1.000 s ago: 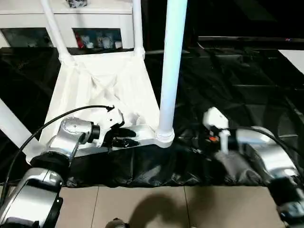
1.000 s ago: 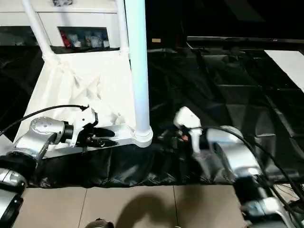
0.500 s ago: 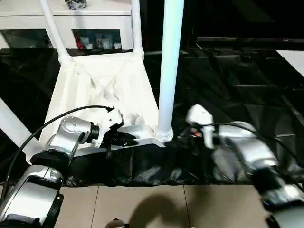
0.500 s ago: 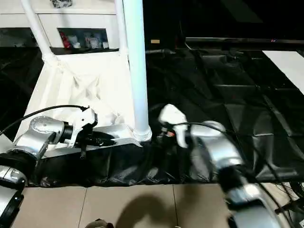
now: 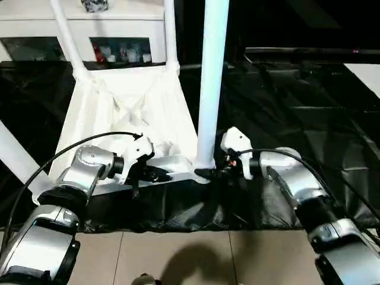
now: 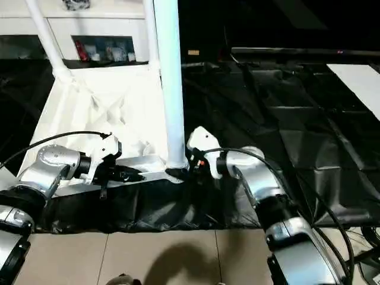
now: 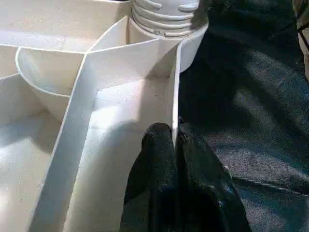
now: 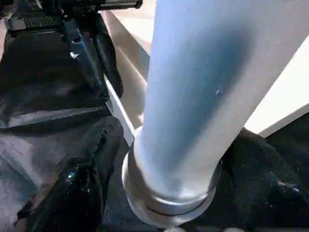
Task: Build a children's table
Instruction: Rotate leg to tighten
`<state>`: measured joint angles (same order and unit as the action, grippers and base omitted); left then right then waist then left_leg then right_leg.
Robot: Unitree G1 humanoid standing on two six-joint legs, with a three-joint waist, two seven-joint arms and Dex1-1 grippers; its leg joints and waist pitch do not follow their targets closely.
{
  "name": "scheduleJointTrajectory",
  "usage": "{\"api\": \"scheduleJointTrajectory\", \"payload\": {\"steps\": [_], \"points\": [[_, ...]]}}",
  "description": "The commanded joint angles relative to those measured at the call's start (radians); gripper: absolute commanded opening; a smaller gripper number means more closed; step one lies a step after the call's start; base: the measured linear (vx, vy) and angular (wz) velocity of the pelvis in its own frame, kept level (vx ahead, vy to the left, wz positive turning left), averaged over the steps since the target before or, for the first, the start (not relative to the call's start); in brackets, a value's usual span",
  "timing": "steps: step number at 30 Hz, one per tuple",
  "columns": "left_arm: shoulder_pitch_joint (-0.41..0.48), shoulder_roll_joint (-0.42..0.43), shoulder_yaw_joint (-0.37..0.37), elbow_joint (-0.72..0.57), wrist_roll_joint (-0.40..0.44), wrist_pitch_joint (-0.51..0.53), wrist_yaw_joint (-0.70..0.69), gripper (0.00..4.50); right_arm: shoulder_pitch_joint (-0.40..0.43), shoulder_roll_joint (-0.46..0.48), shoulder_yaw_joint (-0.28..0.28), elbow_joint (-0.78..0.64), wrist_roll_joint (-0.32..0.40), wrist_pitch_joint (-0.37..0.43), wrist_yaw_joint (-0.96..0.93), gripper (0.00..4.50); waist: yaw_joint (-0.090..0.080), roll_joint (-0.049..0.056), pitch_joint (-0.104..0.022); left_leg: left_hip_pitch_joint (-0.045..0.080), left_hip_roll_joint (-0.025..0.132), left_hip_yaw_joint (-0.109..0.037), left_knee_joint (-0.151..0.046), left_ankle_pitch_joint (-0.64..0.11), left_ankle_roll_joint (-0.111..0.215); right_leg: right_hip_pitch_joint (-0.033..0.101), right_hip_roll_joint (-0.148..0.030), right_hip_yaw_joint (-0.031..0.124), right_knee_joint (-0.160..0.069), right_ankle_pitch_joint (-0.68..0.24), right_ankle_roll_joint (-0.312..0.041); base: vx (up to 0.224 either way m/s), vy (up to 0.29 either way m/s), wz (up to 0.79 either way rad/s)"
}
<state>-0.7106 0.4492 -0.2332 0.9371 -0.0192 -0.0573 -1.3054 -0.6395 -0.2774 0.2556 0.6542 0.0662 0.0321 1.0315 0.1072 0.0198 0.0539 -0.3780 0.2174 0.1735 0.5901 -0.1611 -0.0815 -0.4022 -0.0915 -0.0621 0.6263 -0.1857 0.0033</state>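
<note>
Tabletop [image 5: 127, 110], upside down at centre-left of the frame, has its near rim pinched in my left gripper [image 7: 175, 140]. My right gripper [image 8: 164, 193], fingers spread, brackets the upright leg [image 5: 209, 83] at its corner socket. Next, I judge: clamp and seat the leg firmly.

No text, label, brand, number or sign can be read anywhere in these views. The small items behind the cabinet [image 5: 83, 29] glass at the upper left of the head views are too small to make out.
</note>
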Motion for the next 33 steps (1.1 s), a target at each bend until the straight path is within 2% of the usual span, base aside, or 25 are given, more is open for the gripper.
{"api": "scheduleJointTrajectory", "payload": {"steps": [1,9,10,12,13,14,15,17,18,20,21,22,25,28,29,30,31,32,33], "points": [[0.004,0.012,0.003,0.033,0.025,0.018,0.020,0.00,-0.014,0.007,0.008,0.015,-0.011,-0.006,0.004,3.07,0.004,-0.005,-0.066,0.017,0.011,0.002,-0.076,-0.291,-0.005,0.042,-0.050,0.037,-0.077,-0.241,-0.232,0.000,0.000,0.00],[-0.009,0.004,0.007,0.048,0.035,0.030,0.067,0.00,-0.026,0.036,0.008,0.090,-0.026,-0.035,-0.012,2.42,0.000,-0.006,-0.063,0.018,0.011,0.001,-0.079,-0.326,-0.011,0.039,-0.051,0.037,-0.082,-0.290,-0.223,0.000,0.000,0.00],[-0.015,-0.007,0.011,0.044,0.036,0.045,0.098,0.00,-0.018,0.041,0.012,0.090,-0.030,-0.032,-0.022,2.34,-0.001,-0.008,-0.061,0.017,0.011,0.001,-0.081,-0.335,-0.013,0.039,-0.051,0.037,-0.084,-0.306,-0.219,0.000,0.000,0.00],[-0.026,-0.027,0.017,0.037,0.036,0.066,0.140,0.00,-0.005,0.048,0.018,0.087,-0.036,-0.029,-0.035,2.22,0.000,-0.012,-0.059,0.025,0.012,-0.001,-0.083,-0.368,-0.019,0.036,-0.054,0.038,-0.092,-0.383,-0.198,0.000,0.000,0.00],[-0.029,-0.041,0.019,0.029,0.037,0.079,0.168,0.00,0.005,0.053,0.020,0.083,-0.040,-0.022,-0.052,2.18,-0.001,-0.012,-0.058,0.024,0.012,-0.002,-0.084,-0.368,-0.020,0.036,-0.054,0.039,-0.094,-0.392,-0.194,0.000,0.000,0.00],[-0.035,-0.081,0.025,0.004,0.037,0.121,0.238,0.00,0.030,0.073,0.021,0.075,-0.050,0.002,-0.105,2.15,-0.001,-0.014,-0.057,0.024,0.013,-0.002,-0.085,-0.369,-0.022,0.035,-0.053,0.039,-0.093,-0.394,-0.192,0.000,0.000,0.00],[-0.040,-0.119,0.032,-0.016,0.035,0.158,0.297,0.00,0.049,0.095,0.018,0.072,-0.055,0.022,-0.156,2.13,0.001,-0.015,-0.052,0.031,0.014,-0.002,-0.087,-0.390,-0.027,0.029,-0.052,0.040,-0.099,-0.424,-0.185,0.000,0.000,0.00],[-0.046,-0.162,0.042,-0.029,0.030,0.189,0.362,0.00,0.062,0.128,0.007,0.082,-0.061,0.032,-0.219,2.11,0.001,-0.016,-0.048,0.039,0.011,-0.006,-0.088,-0.439,-0.037,0.024,-0.056,0.038,-0.111,-0.514,-0.163,0.000,0.000,0.00],[-0.049,-0.208,0.045,-0.037,0.028,0.217,0.415,0.00,0.071,0.175,-0.010,0.101,-0.063,0.053,-0.304,2.11,-0.003,-0.019,-0.047,0.039,0.009,-0.009,-0.090,-0.457,-0.044,0.024,-0.057,0.034,-0.115,-0.563,-0.143,0.000,0.000,0.00],[-0.049,-0.227,0.045,-0.037,0.029,0.223,0.439,0.00,0.073,0.196,-0.014,0.108,-0.063,0.063,-0.335,2.10,-0.008,-0.019,-0.043,0.047,0.004,-0.017,-0.093,-0.498,-0.048,0.022,-0.059,0.025,-0.131,-0.654,-0.104,0.000,0.000,0.00],[-0.050,-0.250,0.047,-0.033,0.030,0.225,0.476,0.00,0.075,0.224,-0.017,0.117,-0.062,0.069,-0.367,2.08,-0.012,-0.020,-0.045,0.051,-0.002,-0.021,-0.093,-0.512,-0.042,0.026,-0.059,0.018,-0.143,-0.690,-0.078,0.000,0.000,0.00],[-0.050,-0.271,0.046,-0.030,0.034,0.230,0.503,0.00,0.071,0.257,-0.022,0.132,-0.056,0.074,-0.398,2.07,-0.014,-0.015,-0.046,0.062,-0.003,-0.022,-0.093,-0.532,-0.036,0.020,-0.059,0.013,-0.154,-0.698,-0.066,0.000,0.000,0.00],[-0.043,-0.319,0.048,-0.038,0.052,0.253,0.577,0.00,0.045,0.350,-0.044,0.173,-0.045,0.076,-0.489,2.07,-0.026,-0.009,-0.049,0.057,0.000,-0.025,-0.106,-0.542,-0.031,0.029,-0.054,0.006,-0.157,-0.634,-0.074,0.000,0.000,0.00],[-0.030,-0.322,0.047,-0.062,0.067,0.266,0.588,0.00,0.025,0.386,-0.079,0.184,-0.027,0.070,-0.511,2.07,-0.038,-0.008,-0.045,0.065,-0.002,-0.028,-0.107,-0.603,-0.029,0.022,-0.052,-0.004,-0.168,-0.655,-0.062,0.000,0.000,0.00],[-0.028,-0.317,0.047,-0.064,0.068,0.262,0.582,0.00,0.023,0.384,-0.083,0.180,-0.021,0.066,-0.499,2.07,-0.039,-0.006,-0.046,0.065,-0.002,-0.030,-0.108,-0.610,-0.029,0.025,-0.052,-0.006,-0.169,-0.656,-0.058,0.000,0.000,0.00],[-0.025,-0.307,0.043,-0.066,0.070,0.248,0.566,0.00,0.022,0.379,-0.090,0.172,-0.012,0.062,-0.484,2.37,-0.041,-0.003,-0.048,0.065,-0.001,-0.030,-0.112,-0.623,-0.026,0.028,-0.052,-0.008,-0.173,-0.637,-0.052,0.000,0.000,0.00],[-0.023,-0.293,0.042,-0.068,0.069,0.239,0.549,0.00,0.021,0.366,-0.102,0.163,0.003,0.059,-0.465,2.55,-0.041,-0.012,-0.048,0.064,0.000,-0.029,-0.114,-0.622,-0.024,0.028,-0.052,-0.009,-0.175,-0.634,-0.051,0.000,0.000,0.00],[-0.021,-0.284,0.042,-0.069,0.069,0.227,0.537,0.00,0.020,0.357,-0.109,0.160,0.009,0.058,-0.450,2.55,-0.039,-0.009,-0.048,0.065,0.000,-0.030,-0.114,-0.623,-0.023,0.028,-0.054,-0.009,-0.173,-0.632,-0.052,0.000,0.000,0.00],[-0.017,-0.262,0.042,-0.073,0.064,0.206,0.500,0.00,0.018,0.330,-0.123,0.153,0.020,0.044,-0.414,2.69,-0.041,-0.015,-0.050,0.065,0.001,-0.029,-0.116,-0.620,-0.017,0.029,-0.055,-0.007,-0.175,-0.619,-0.054,0.000,0.000,0.00]]}}
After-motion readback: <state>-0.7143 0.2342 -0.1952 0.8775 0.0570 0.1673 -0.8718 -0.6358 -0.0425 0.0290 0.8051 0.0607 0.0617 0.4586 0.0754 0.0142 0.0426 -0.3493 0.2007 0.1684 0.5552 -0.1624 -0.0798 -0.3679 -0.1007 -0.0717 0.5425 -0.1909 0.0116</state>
